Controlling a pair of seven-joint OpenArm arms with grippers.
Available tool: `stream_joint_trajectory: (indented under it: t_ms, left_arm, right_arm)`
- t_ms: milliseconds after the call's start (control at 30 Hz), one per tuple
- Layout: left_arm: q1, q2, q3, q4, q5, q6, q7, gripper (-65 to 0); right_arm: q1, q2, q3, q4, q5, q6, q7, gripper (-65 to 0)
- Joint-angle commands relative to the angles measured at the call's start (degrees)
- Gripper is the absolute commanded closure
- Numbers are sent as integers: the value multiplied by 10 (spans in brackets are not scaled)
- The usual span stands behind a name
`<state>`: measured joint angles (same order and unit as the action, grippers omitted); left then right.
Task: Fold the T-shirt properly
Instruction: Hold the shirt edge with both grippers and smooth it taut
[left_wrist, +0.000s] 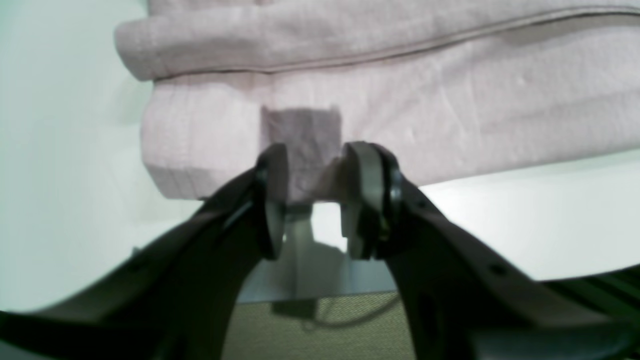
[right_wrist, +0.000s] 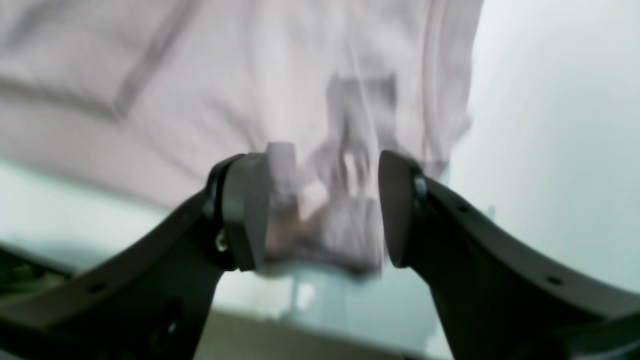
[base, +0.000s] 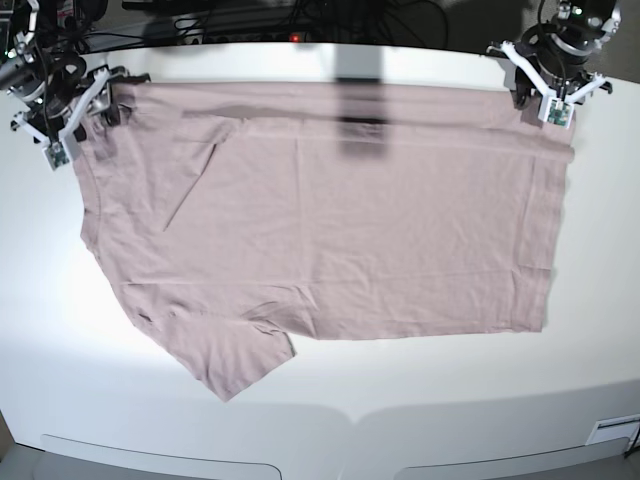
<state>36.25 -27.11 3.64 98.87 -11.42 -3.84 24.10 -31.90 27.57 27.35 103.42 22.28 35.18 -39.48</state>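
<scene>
The dusty pink T-shirt (base: 330, 220) lies spread flat on the white table (base: 600, 380), one sleeve pointing to the near left. Its far edge is doubled over in a narrow band. My left gripper (base: 548, 100) is at the shirt's far right corner. In the left wrist view the left gripper (left_wrist: 312, 200) holds its pads apart over the T-shirt (left_wrist: 450, 100). My right gripper (base: 70, 125) is at the far left corner. The right wrist view is blurred, but the right gripper (right_wrist: 325, 210) jaws are open and empty above the T-shirt cloth.
Cables and dark equipment (base: 250, 25) run along the table's far edge, just behind both grippers. A small white label (base: 615, 428) sits at the near right corner. The table's rounded front edge lies close below the shirt's sleeve.
</scene>
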Motion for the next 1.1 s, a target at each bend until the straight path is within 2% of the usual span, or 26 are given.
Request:
stream_joint_trajectory:
  t_ms: [0, 167, 233, 667, 1067]
  left_arm:
    - [16, -2, 5, -14, 9, -3, 75, -199]
    - [16, 3, 5, -14, 9, -3, 70, -199]
    - [16, 8, 5, -14, 9, -3, 73, -199]
    - [23, 10, 5, -14, 9, -2, 94, -199]
    - [49, 28, 4, -12, 9, 8, 92, -199]
  right_arm:
    - [12, -2, 5, 2, 4, 1, 16, -345]
    - [78, -53, 4, -71, 1, 48, -1, -345]
    - [80, -60, 4, -88, -13, 48, -4, -345]
    - [20, -60, 4, -73, -14, 48, 1, -345]
    - [-15, -60, 5, -70, -24, 48, 2, -345]
